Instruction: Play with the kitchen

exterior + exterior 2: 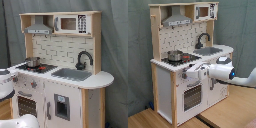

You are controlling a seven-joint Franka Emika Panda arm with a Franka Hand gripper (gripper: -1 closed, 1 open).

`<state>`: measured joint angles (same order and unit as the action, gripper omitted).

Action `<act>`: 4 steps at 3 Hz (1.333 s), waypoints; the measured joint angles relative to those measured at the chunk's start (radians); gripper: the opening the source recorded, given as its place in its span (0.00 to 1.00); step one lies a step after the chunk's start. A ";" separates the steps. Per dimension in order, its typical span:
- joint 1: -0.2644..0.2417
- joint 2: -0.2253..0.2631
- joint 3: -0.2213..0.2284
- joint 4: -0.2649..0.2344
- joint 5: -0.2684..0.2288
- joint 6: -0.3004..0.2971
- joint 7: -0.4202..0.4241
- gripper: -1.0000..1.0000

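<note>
At centre frame in the second exterior view, the gripper [187,75] is pressed near the kitchen [178,95] front; its opening cannot be told. Knobs should be approached slowly, squarely.

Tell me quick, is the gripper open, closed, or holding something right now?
Gripper: cannot be told; it sits at the front edge of the kitchen, near the knobs.
</note>
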<state>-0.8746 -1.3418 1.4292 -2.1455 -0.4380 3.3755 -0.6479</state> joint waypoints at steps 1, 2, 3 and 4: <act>-0.001 -0.069 0.000 -0.030 0.030 -0.020 0.073 1.00; -0.003 -0.131 0.002 -0.037 0.031 -0.056 0.154 1.00; -0.004 -0.142 0.043 -0.035 0.031 -0.140 0.190 1.00; -0.025 -0.143 0.121 0.012 0.030 -0.188 0.182 1.00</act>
<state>-0.8993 -1.4843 1.5505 -2.1336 -0.4085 3.1879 -0.4662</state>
